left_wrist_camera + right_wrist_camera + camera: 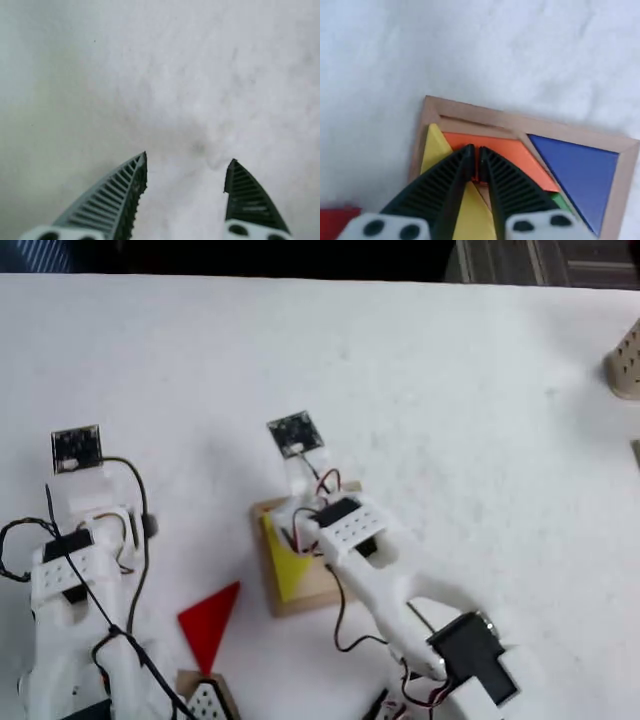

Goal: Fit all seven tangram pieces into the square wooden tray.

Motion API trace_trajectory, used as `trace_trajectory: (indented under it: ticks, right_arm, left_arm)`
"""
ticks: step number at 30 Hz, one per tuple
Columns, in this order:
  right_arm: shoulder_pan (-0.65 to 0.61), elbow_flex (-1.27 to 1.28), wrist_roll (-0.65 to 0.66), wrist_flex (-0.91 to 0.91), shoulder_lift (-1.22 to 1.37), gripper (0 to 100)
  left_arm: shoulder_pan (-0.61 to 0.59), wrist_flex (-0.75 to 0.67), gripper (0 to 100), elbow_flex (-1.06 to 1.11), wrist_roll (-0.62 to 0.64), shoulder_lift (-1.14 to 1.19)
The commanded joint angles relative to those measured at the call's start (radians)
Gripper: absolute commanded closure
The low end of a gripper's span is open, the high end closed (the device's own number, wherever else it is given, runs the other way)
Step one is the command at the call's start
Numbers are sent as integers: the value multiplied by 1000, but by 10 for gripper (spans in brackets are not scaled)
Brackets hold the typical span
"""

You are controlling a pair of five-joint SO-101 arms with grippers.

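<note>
The square tray of pale wood (470, 107) is found near the middle of the table, under the right arm. Four flat pieces with a smooth painted finish are seen inside it. A yellow triangle (434, 147) lies along one wall. An orange slanted piece (515, 150) lies beside it, with a narrow bare slot left between it and the rim. A blue triangle (580, 167) fills a corner, and a sliver of a green piece (561, 201) shows next to the orange one. The rest of the tray floor is hidden by the arm.

The right gripper (476, 152) is set tip-down on the orange piece. Its ribbed black fingers are drawn together, with only a slit between them through which orange shows. The step in hand is judged to be the seating or nudging of the orange piece. A small push toward the rim would be needed to close the slot.

A red triangle (210, 625) lies on the table just beside the tray, between the two arms. It has not yet been fitted and would have to be fetched next. Its thin, flat shape is likely to call for an edge pinch.

The left gripper (188, 159) hangs over the bare white, softly textured table (150, 75). Its fingers are wide apart and hold nothing.
</note>
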Motion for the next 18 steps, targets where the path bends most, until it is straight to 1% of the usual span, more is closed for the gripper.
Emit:
trace_trajectory:
  ticks: [1,15,18]
  right_arm:
    - [-33,-25,54,53,-39,981]
    - [1,-6,66,56,-35,981]
    - [4,-8,66,12,-13,981]
  left_arm:
    - [-10,8,842,-6,-11,-39]
    - [-10,8,842,-6,-11,-39]
    - [-10,8,842,-6,-11,-39]
